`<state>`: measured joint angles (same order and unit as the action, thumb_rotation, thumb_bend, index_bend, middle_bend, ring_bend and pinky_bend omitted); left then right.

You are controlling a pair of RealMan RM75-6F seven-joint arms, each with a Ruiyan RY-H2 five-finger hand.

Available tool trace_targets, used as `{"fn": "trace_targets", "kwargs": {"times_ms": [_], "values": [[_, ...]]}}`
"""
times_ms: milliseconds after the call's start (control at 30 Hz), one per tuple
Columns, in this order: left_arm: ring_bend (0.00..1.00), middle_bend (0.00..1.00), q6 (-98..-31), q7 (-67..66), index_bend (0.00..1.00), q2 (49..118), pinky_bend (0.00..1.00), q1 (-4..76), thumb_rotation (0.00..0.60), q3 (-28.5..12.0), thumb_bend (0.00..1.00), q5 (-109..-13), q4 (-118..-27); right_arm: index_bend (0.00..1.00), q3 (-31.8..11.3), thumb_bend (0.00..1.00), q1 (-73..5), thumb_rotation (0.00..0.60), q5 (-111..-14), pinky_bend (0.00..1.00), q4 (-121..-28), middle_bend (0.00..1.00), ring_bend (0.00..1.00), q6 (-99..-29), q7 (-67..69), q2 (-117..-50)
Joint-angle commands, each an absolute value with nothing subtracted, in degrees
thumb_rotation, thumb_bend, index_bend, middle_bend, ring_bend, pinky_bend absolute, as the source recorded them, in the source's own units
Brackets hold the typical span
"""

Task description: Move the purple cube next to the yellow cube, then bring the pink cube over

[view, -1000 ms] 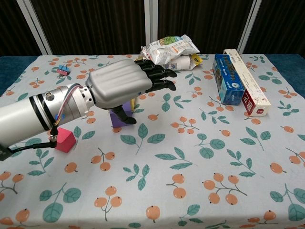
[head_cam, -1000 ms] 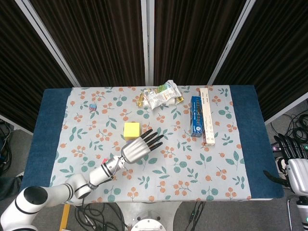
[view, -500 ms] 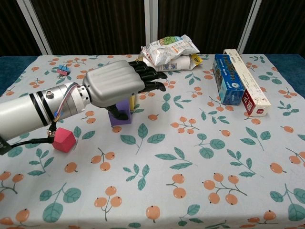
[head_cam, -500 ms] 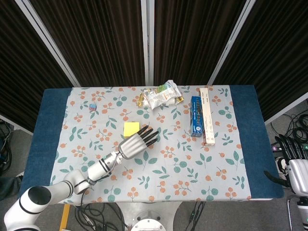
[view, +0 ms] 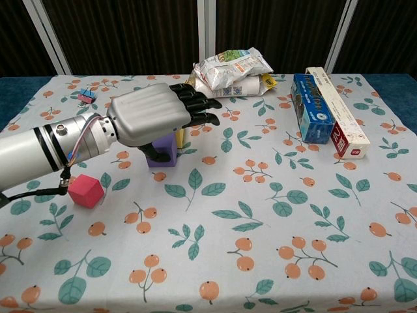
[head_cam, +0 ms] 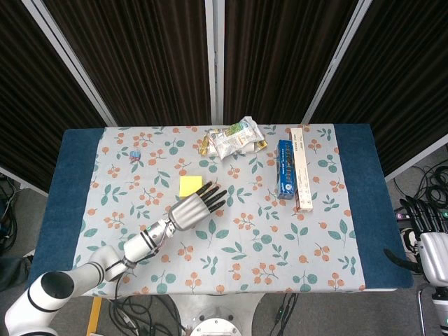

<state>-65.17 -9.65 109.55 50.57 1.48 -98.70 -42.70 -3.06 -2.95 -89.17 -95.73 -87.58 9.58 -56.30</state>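
Left robot hand [view: 151,117] has slid purple cube [view: 163,151] back against yellow cube [head_cam: 189,185], fingers spread above, thumb still on it. Pink cube [view: 86,190] next.

This looks like a robot laboratory: dark ribbed panels with pale metal posts [head_cam: 213,56] fill the upper part of the frame, and loose black cables [head_cam: 427,178] lie on the grey floor at the right edge.
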Motion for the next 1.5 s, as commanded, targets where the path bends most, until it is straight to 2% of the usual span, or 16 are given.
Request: {"fn": "trace_targets", "kwargs": {"times_ms": [33, 200, 500, 567, 700, 900, 1133, 1333, 1500], "values": [[0.13, 0.16, -65.54, -9.44, 0.21, 109.19, 0.15, 50.32, 0.600, 1.74, 0.00, -98.78, -43.10, 0.00, -3.10, 0.03, -2.86, 0.600, -89.12, 0.00, -95.71, 0.04, 0.00, -87.73, 9.68, -56.23], [0.13, 0.16, -68.78, -8.72, 0.21, 106.34, 0.15, 48.43, 0.600, 2.43, 0.00, -99.16, -47.12, 0.00, -3.07, 0.03, -2.96, 0.600, -89.41, 0.00, -95.50, 0.04, 0.00, -87.68, 10.07, -56.36], [0.13, 0.16, -74.90, -7.64, 0.21, 96.48, 0.15, 43.34, 0.600, 4.36, 0.00, -99.60, -57.46, 0.00, -3.19, 0.03, -3.37, 0.600, -90.14, 0.00, -95.26, 0.04, 0.00, -87.69, 10.38, -56.49], [0.13, 0.16, -76.23, -6.51, 0.24, 94.27, 0.15, 42.02, 0.600, 5.62, 0.00, -100.34, -58.80, 0.00, -3.24, 0.03, -3.51, 0.600, -90.26, 0.00, -95.36, 0.04, 0.00, -87.62, 10.31, -56.43], [0.13, 0.16, -78.71, -3.51, 0.36, 91.44, 0.14, 39.99, 0.600, 8.70, 0.00, -103.01, -58.66, 0.00, -3.31, 0.03, -3.76, 0.600, -90.28, 0.00, -95.66, 0.04, 0.00, -87.35, 9.97, -56.39], [0.13, 0.16, -79.75, -1.22, 0.38, 89.17, 0.14, 37.97, 0.600, 12.40, 0.03, -106.18, -58.05, 0.00, -3.25, 0.03, -4.06, 0.600, -90.46, 0.00, -96.01, 0.04, 0.00, -87.00, 9.38, -56.61], [0.13, 0.16, -74.97, -1.94, 0.38, 86.99, 0.14, 37.26, 0.600, 12.72, 0.04, -104.40, -64.08, 0.00, -3.36, 0.03, -4.49, 0.600, -90.49, 0.00, -96.00, 0.04, 0.00, -86.60, 9.28, -56.65], [0.13, 0.16, -67.08, -3.00, 0.38, 86.04, 0.14, 37.46, 0.600, 10.80, 0.05, -98.64, -69.50, 0.00, -3.43, 0.03, -4.66, 0.600, -90.20, 0.00, -95.55, 0.04, 0.00, -86.35, 9.90, -56.72], [0.13, 0.16, -63.55, -3.24, 0.41, 86.41, 0.14, 37.15, 0.600, 9.19, 0.10, -95.20, -71.09, 0.00, -3.50, 0.03, -4.75, 0.600, -90.02, 0.00, -95.24, 0.04, 0.00, -86.28, 10.27, -56.67]]}}
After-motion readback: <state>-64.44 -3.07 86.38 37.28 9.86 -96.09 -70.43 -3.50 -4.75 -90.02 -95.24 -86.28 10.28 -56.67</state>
